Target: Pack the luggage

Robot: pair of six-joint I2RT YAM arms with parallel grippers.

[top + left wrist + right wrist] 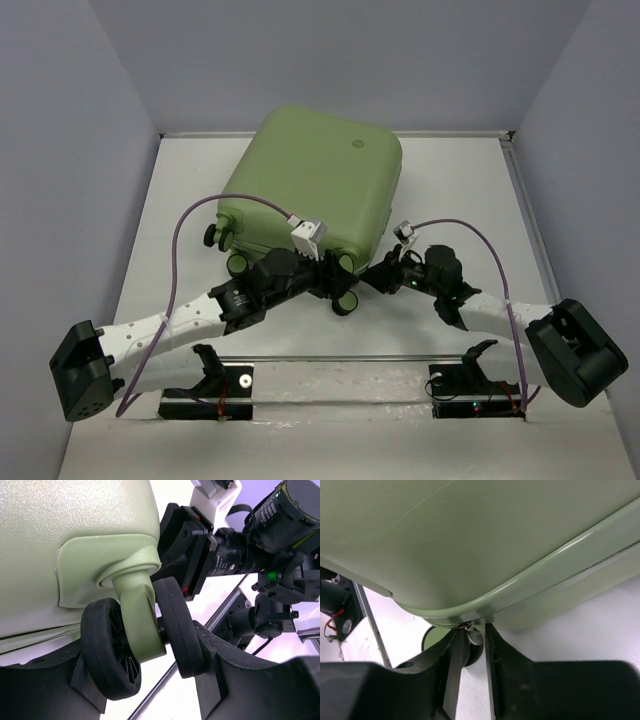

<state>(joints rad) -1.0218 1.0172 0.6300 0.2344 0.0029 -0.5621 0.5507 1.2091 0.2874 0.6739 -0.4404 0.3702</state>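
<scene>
One large pale green hard-shell suitcase (310,180) with rounded corners lies closed and flat at the far middle of the white table (460,210), its wheel end toward the arms. The shell looks stiff, smooth and slippery, and it is likely too bulky and heavy to lift by a pinch, so its small protruding parts are the sensible holds. The left pincer (150,655) is closed around the black-and-green twin caster wheel (135,630) at the near right corner, one finger on each side. The right pincer (476,640) is narrow, nipping the small metal zip pull (471,630) on the seam at that same corner; so thin a tab could slip free. The two wrists crowd each other, while open table lies on either side up to the grey walls (60,150).
</scene>
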